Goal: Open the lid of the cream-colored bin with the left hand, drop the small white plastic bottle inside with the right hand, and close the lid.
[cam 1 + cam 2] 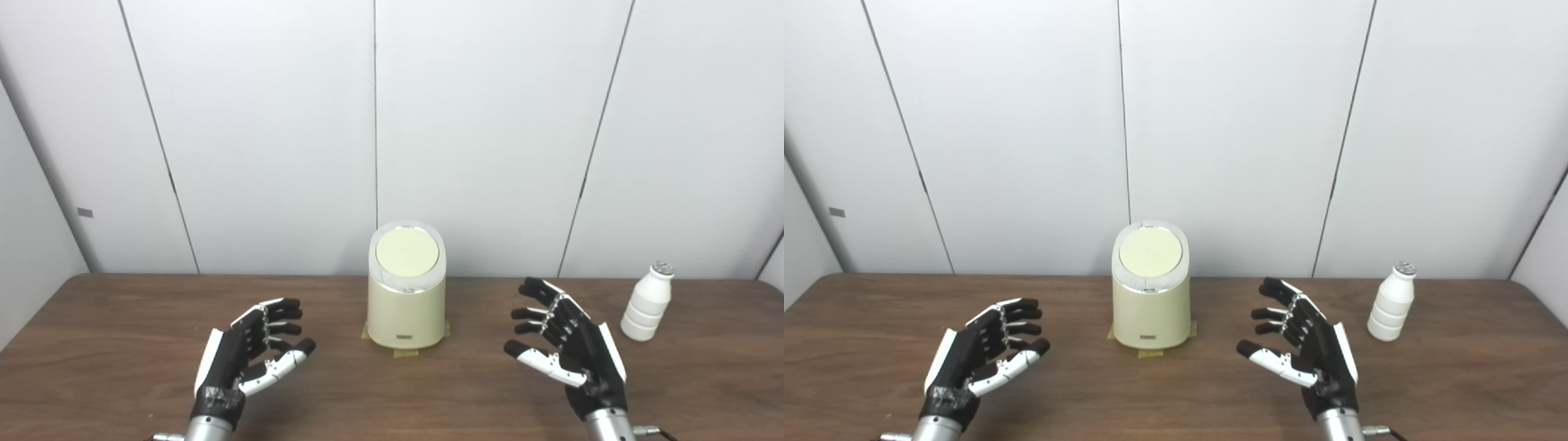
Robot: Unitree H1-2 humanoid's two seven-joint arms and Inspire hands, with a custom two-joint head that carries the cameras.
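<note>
The cream-colored bin stands at the middle of the wooden table, its round lid lying flat and closed. A small white plastic bottle stands upright at the far right, near the wall. My left hand hovers to the left of the bin, open, palm turned inward, holding nothing. To the right of the bin, my right hand is open too, with the bottle a short way to the right of it. Neither hand touches anything.
Yellowish tape shows under the bin's base. White wall panels rise right behind the table's far edge. Bare wood lies in front of the bin between my two hands.
</note>
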